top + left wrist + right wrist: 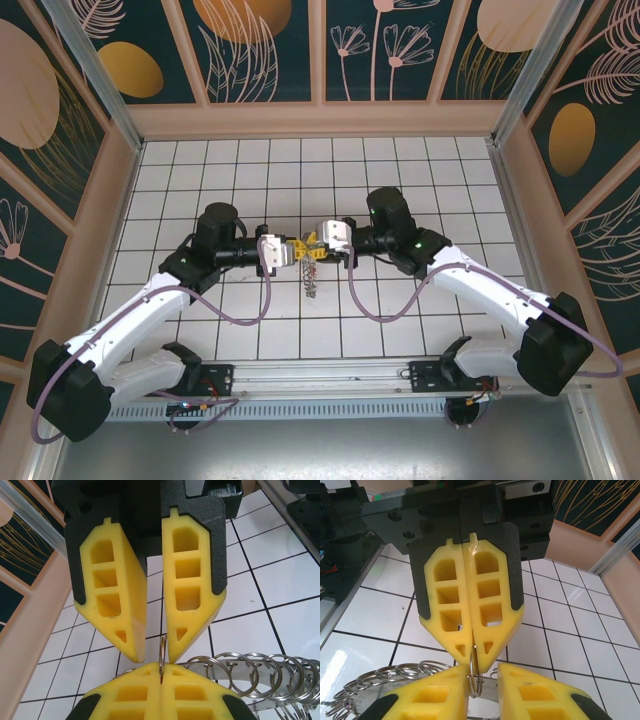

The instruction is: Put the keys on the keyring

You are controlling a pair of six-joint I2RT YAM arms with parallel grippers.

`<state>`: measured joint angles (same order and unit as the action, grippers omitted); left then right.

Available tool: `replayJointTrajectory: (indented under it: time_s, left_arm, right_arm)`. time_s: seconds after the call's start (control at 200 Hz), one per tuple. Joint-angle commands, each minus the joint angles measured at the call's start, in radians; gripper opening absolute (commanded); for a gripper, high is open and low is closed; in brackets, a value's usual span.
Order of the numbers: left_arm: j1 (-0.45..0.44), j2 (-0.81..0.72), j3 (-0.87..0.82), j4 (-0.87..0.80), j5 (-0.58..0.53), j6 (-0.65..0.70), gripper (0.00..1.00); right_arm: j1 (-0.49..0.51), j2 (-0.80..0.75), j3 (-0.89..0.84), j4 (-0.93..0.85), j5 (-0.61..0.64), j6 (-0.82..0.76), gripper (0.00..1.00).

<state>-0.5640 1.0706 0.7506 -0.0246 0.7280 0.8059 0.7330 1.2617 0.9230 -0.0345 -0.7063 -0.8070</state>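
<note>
The keyring is a silvery chain of split rings on a metal band, hanging between my two grippers above the tiled table. My left gripper is shut on one upright ring of it, with the loops trailing off to the right. My right gripper faces it tip to tip. Its jaws stand apart around that same ring, which rests against one finger. In the top view the left gripper and right gripper meet at mid-table. The keys are out of view.
White tiled table with walls at the back and both sides. Purple cables loop down from both arms near the middle.
</note>
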Motion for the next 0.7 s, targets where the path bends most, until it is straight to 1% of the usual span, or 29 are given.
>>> replayJointTrajectory:
  time_s: [0.0,0.04,0.075,0.2,0.21,0.245,0.265,0.39,0.48,0.696]
  left_arm:
    - [-0.005,-0.024,0.027,0.018,0.022,-0.018,0.00]
    - [-0.005,-0.027,0.024,0.021,0.019,-0.026,0.00]
    - [-0.005,-0.031,0.020,0.023,0.018,-0.032,0.00]
    - [-0.004,-0.043,0.011,0.038,0.003,-0.065,0.00]
    - [-0.004,-0.045,0.009,0.041,0.002,-0.070,0.04]
    - [-0.004,-0.052,0.001,0.059,-0.008,-0.091,0.20]
    - [-0.005,-0.058,-0.007,0.074,-0.012,-0.104,0.26]
    - [-0.005,-0.101,-0.055,0.148,-0.032,-0.157,0.37]
    - [-0.004,-0.119,-0.072,0.173,-0.043,-0.175,0.47]
    - [-0.004,-0.104,-0.060,0.185,-0.025,-0.190,0.50]
  right_arm:
    - [0.006,0.007,0.012,-0.016,0.016,-0.012,0.16]
    - [0.006,0.008,0.014,-0.020,0.017,-0.014,0.09]
    - [0.006,0.010,0.015,-0.024,0.018,-0.017,0.00]
    - [0.006,-0.001,-0.002,-0.010,0.019,-0.021,0.00]
    - [0.006,-0.004,-0.006,-0.002,0.019,-0.017,0.00]
    - [0.005,-0.019,-0.024,0.035,0.015,-0.001,0.00]
    - [0.005,-0.030,-0.039,0.065,0.012,0.011,0.00]
    - [-0.018,-0.094,-0.120,0.271,-0.041,0.148,0.00]
    - [-0.043,-0.119,-0.144,0.364,-0.095,0.225,0.00]
    - [-0.082,-0.138,-0.183,0.510,-0.190,0.334,0.00]
